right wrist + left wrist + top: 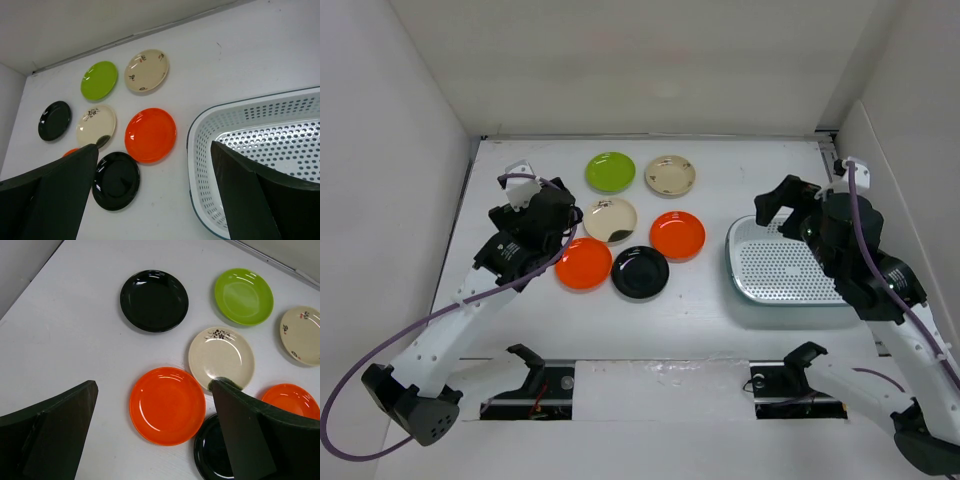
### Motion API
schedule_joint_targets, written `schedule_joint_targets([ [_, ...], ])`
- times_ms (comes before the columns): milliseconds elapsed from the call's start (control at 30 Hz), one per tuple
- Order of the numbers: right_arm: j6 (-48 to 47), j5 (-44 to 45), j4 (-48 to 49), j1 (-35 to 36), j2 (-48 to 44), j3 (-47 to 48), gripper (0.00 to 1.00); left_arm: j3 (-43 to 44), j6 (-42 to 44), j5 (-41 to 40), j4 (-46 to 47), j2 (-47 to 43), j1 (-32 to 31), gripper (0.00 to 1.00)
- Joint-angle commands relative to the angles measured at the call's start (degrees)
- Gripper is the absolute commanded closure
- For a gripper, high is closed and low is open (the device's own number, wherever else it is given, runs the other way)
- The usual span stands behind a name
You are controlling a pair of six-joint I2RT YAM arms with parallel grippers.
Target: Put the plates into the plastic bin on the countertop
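- The left end effector (532, 198) (154, 385) hovers over the left part of the matte white table (705, 315). Its two dark fingers are spread wide with nothing between them.
- The right end effector (782, 208) (154, 146) hangs above the far left corner of the bin, likewise spread and holding nothing.
- The shallow plastic bin with a pale teal rim and white perforated floor (775, 265) (200, 165) sits near the right edge of the table. Every plate lies on the table to its left.
- The lime green round plate (610, 171) (243, 296) (99, 80) and the cream plate with small dark sprigs (670, 175) (302, 335) (146, 70) lie side by side, nearest the far edge.
- The cream plate with a dark patch at its rim (610, 220) (221, 357) (96, 125) lies just on the near side of the green one.
- The first orange plate (677, 235) (295, 397) (150, 135) is the one closest to the bin.
- The second orange plate (584, 263) (167, 405) lies just beside the glossy black plate (640, 271) (210, 452) (116, 180). These two are nearest the near edge.
- Both wrist views show another black plate (154, 301) (54, 120) toward the left edge. In the top view the left arm covers it.
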Motion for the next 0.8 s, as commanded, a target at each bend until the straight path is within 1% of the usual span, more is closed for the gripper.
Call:
schedule_joint_targets([
  [0,0.3,0.6,2.2,0.5,0.1,1.0,0.00,2.5,-2.1,-1.2,-0.4,-0.2,0.0,0.00],
  [100,1.0,-1.1,4.1,0.5,0.7,1.0,0.00,2.5,-2.1,-0.6,-0.4,0.3,0.0,0.00],
  [233,1.0,-4.2,11.8,0.5,3.6,-1.4,0.00,3.0,-2.1,0.5,-0.4,0.8,0.0,0.00],
  [333,1.0,-6.7,12.7,0.5,10.5,-0.1,0.00,3.0,-1.5,1.1,0.2,0.8,0.0,0.00],
  [367,1.0,-7.8,14.9,0.5,12.3,0.6,0.00,3.0,-1.5,1.1,0.2,1.3,0.0,0.00],
  [433,-4.9,-11.5,20.7,0.5,16.6,-0.6,0.00,3.0,-1.0,2.8,1.3,1.4,0.0,0.00],
  [467,-7.2,-16.7,22.7,-0.5,18.8,-0.6,0.00,3.0,-0.3,3.7,1.3,1.4,0.0,0.00],
  [500,-8.5,-19.0,23.2,-1.2,21.6,1.9,0.00,2.5,0.6,4.7,2.4,1.9,0.0,0.00],
  [533,-10.4,-21.4,22.5,-2.3,27.7,3.6,0.00,2.5,0.6,6.8,2.9,1.9,0.0,0.00],
  [567,-11.6,-28.0,21.7,-3.4,31.0,5.7,0.00,2.5,1.3,7.6,3.6,2.5,0.0,0.00],
  [600,-13.3,-32.1,21.1,-5.3,34.2,9.3,0.00,2.5,1.4,8.3,3.6,2.5,0.0,0.00],
  [633,-15.1,-35.6,22.2,-6.1,40.2,10.7,0.00,2.5,1.9,8.9,3.6,3.0,0.0,0.00],
  [667,-15.8,-38.2,22.2,-6.7,43.5,12.8,0.00,2.5,1.9,10.2,3.6,3.5,0.0,0.00],
  [700,-16.8,-43.6,21.0,-7.2,46.5,17.6,0.02,2.5,2.4,10.2,4.2,3.5,0.0,0.00],
  [733,-17.3,-45.8,21.0,-8.0,49.6,19.5,0.02,2.5,3.0,11.2,4.2,3.5,0.0,0.00],
  [767,-17.3,-47.4,20.5,-8.0,55.5,21.9,0.07,2.5,3.0,11.2,4.8,3.5,0.0,0.00],
])
